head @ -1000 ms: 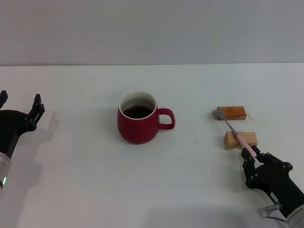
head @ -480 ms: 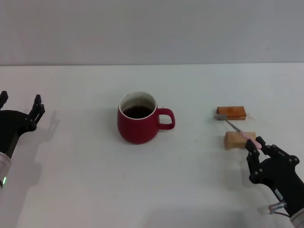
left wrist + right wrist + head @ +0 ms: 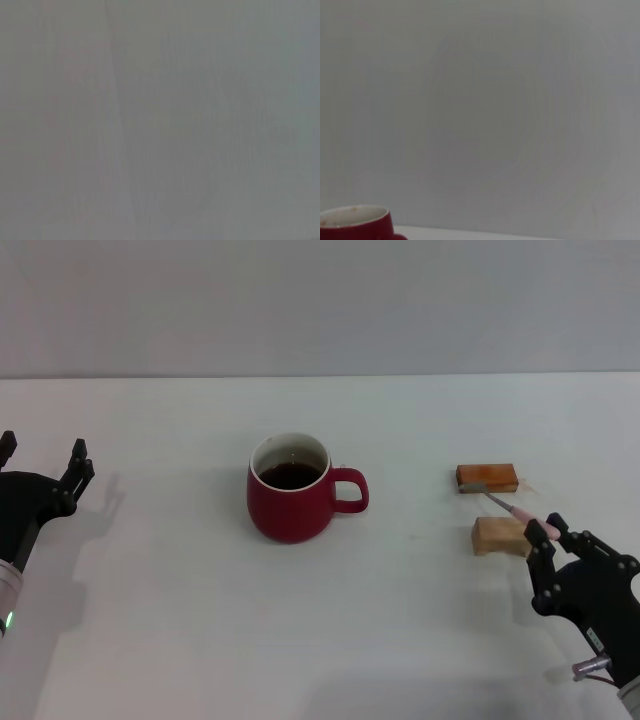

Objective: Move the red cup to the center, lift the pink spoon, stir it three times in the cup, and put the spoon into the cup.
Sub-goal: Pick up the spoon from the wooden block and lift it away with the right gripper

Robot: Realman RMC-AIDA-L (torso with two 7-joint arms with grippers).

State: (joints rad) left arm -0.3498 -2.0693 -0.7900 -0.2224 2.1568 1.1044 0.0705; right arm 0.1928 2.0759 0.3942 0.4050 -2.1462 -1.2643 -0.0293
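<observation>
**Spoon gripped, handle end raised**

R gripper (image 3: 549,533) at table's (image 3: 180,640) near-right, fingers pinched on spoon (image 3: 512,509) handle end. Spoon tilted, grey bowl over red-brown block (image 3: 487,477), shaft passing above tan block (image 3: 500,536). Cup (image 3: 291,499) mid-table w/ dark liquid, handle toward right, well apart from spoon. L gripper (image 3: 42,468) at far left, fingers spread, holding nothing.
</observation>
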